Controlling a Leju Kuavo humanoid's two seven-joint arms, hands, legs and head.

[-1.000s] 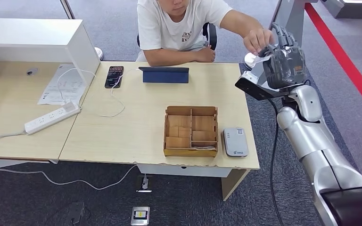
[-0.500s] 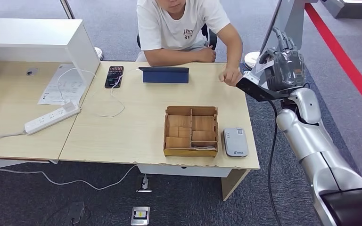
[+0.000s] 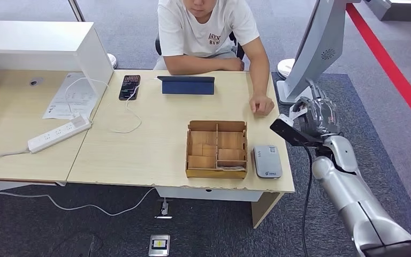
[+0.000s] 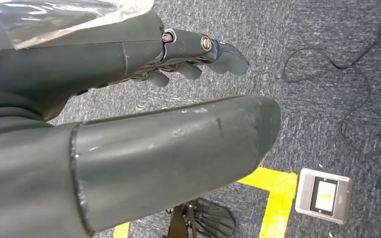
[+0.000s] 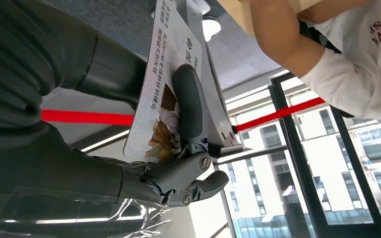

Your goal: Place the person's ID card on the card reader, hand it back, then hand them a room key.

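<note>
My right hand (image 3: 319, 114) hangs just past the table's right edge, higher than the person's hand (image 3: 261, 105) that rests on the tabletop. It pinches the ID card (image 5: 161, 84), a white card with printed text and a picture, between its thumb and a finger (image 5: 189, 106); from above the ID card (image 3: 298, 111) shows as a pale sliver. The grey card reader (image 3: 267, 160) lies near the table's front right corner, left of and below that hand. A wooden compartment box (image 3: 217, 148) stands beside the reader. My left hand (image 4: 178, 99) hangs over the carpet, holding nothing.
A blue tablet cover (image 3: 186, 84), a phone (image 3: 129, 86) with a cable and a power strip (image 3: 59, 134) lie on the table (image 3: 150, 139). A white kiosk stand (image 3: 316, 48) rises behind my right hand. A floor socket (image 3: 159, 244) sits under the table.
The person let go of the card and laid that hand on the table. My right hand, still holding the card, came down but is still above table level.
</note>
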